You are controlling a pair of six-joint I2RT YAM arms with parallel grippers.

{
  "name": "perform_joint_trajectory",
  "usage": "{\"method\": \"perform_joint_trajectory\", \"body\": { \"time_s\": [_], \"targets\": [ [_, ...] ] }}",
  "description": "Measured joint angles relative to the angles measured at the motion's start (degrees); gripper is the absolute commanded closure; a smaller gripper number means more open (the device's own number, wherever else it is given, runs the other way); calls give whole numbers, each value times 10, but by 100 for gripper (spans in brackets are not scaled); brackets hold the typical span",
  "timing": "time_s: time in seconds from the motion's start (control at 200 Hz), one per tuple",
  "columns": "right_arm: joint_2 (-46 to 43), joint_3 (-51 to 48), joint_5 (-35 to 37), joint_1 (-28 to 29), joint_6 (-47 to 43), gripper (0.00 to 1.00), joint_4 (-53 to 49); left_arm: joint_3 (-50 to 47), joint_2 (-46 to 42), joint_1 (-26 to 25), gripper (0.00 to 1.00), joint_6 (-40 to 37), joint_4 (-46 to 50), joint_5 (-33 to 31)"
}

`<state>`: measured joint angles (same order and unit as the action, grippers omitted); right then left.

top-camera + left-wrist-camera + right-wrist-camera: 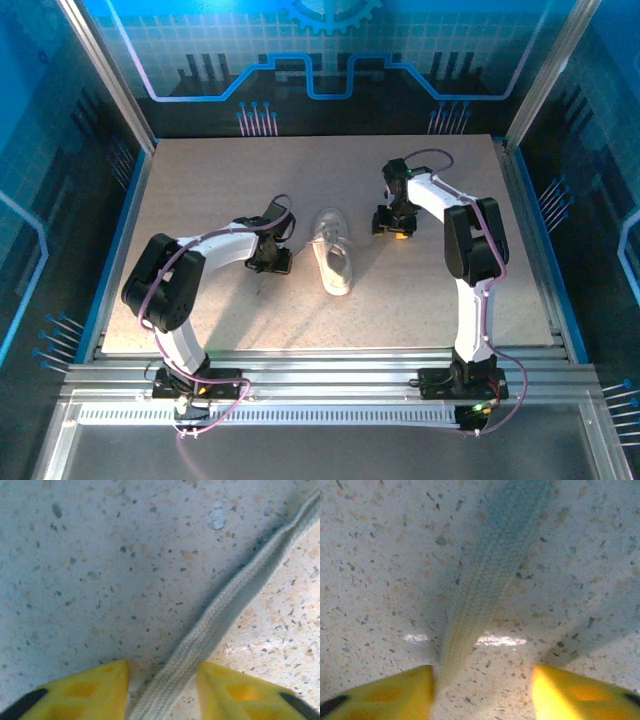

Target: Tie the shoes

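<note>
The small white sneaker lies on the speckled table between the two arms, toe toward the far edge. My left gripper is down at the table just left of it. In the left wrist view that gripper is open, and a flat white lace runs diagonally down between its yellow fingertips with a gap on each side. My right gripper is low to the shoe's right. It is open, and a blurred lace runs down close to its left fingertip.
The speckled tabletop is bounded by blue side walls and a metal rail along the near edge. Purple cables loop along both arms. Bare table lies behind and in front of the shoe.
</note>
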<state>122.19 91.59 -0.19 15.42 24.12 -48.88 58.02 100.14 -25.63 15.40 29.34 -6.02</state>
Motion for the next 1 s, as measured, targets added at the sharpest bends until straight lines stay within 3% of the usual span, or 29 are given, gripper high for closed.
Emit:
{"method": "perform_joint_trajectory", "body": {
  "time_s": [0.105,0.165,0.36,0.595,0.796,1.001],
  "targets": [
    [1,-6,-2,0,-6,100,5,0,0,2,96,3,6,-2],
    [-5,-15,-4,0,-9,100,15,0,-3,4,100,4,10,-2],
    [-53,-68,-10,-1,-21,100,56,9,-57,15,100,-2,44,-1],
    [-152,-78,-29,-1,-28,100,110,115,-130,10,100,-5,66,30],
    [-189,-69,-90,-1,-23,100,147,193,-137,-36,100,27,28,69],
    [-183,-31,-160,-1,-1,100,156,233,-78,-110,100,63,-96,92]
  ]
}}
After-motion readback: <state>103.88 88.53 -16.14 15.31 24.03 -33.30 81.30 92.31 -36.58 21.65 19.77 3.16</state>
